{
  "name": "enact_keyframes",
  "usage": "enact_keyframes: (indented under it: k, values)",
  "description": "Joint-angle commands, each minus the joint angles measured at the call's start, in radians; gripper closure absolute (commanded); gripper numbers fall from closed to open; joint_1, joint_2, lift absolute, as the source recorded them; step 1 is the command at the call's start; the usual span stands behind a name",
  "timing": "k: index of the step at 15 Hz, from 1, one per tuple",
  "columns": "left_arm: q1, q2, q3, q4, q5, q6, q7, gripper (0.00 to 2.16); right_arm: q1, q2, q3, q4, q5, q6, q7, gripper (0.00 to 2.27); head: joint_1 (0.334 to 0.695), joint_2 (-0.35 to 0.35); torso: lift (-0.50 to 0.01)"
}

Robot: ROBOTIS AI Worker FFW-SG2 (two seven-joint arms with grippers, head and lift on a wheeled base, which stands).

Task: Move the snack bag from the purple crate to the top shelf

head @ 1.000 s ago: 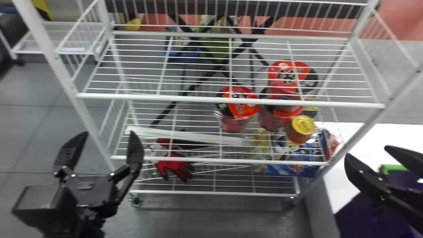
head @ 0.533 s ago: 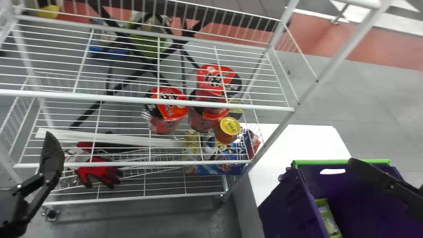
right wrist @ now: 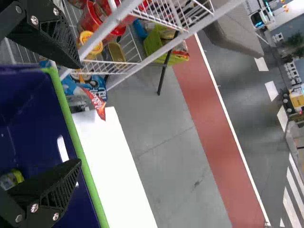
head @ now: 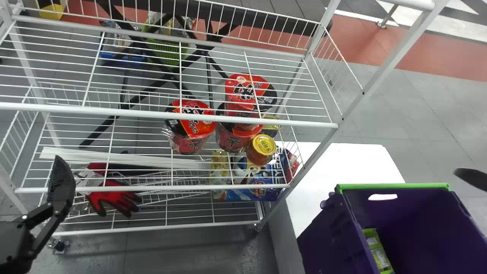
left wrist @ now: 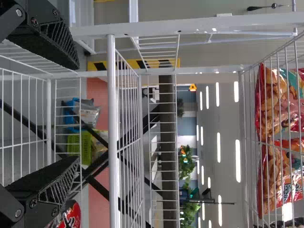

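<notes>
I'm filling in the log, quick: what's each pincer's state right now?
Left pincer: open, holding nothing.
Right pincer: open, holding nothing.

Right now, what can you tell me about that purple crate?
The purple crate is a deep, upright box of what looks like hard plastic, open at the top. A bright green rim tops its far wall, with an oval slot cut just below, probably a handhold. It appears to stand on the white table. Inside, a green packet lies close to the wall on the robot's left. I see no cracks.
</notes>
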Motion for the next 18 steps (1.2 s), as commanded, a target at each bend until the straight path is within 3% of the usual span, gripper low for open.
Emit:
enact_keyframes:
  k: [1, 2, 3, 8, 13, 18]
  values:
    - [-0.006, 0.001, -0.004, 0.0, -0.009, 0.046, -0.001, 0.16, -0.008, -0.128, 0.083, 0.123, 0.164, 0.002, 0.087, 0.08, 0.695, -0.35, -0.451]
    - [-0.006, 0.001, -0.005, 0.003, -0.01, 0.046, -0.001, 0.16, -0.028, -0.159, 0.129, 0.169, 0.233, 0.002, 0.143, 0.08, 0.695, -0.35, -0.451]
    - [-0.007, 0.001, -0.005, 0.003, -0.01, 0.046, -0.001, 0.16, -0.051, -0.166, 0.165, 0.198, 0.291, 0.002, 0.21, 0.07, 0.695, -0.35, -0.451]
    - [-0.018, -0.002, -0.011, 0.0, -0.026, 0.123, -0.001, 0.16, -0.057, -0.188, 0.345, 0.364, 0.498, 0.002, 0.221, 0.0, 0.695, -0.35, -0.451]
    - [-0.041, -0.005, -0.013, 0.006, -0.018, 0.163, -0.002, 0.16, -0.067, -0.171, 0.458, 0.554, 0.561, -0.003, 0.221, 0.0, 0.695, -0.35, -0.451]
    - [-0.066, -0.003, -0.025, 0.008, -0.012, 0.245, -0.008, 0.16, -0.086, -0.182, 0.452, 0.764, 0.593, -0.227, 0.221, 0.0, 0.695, -0.35, -0.451]
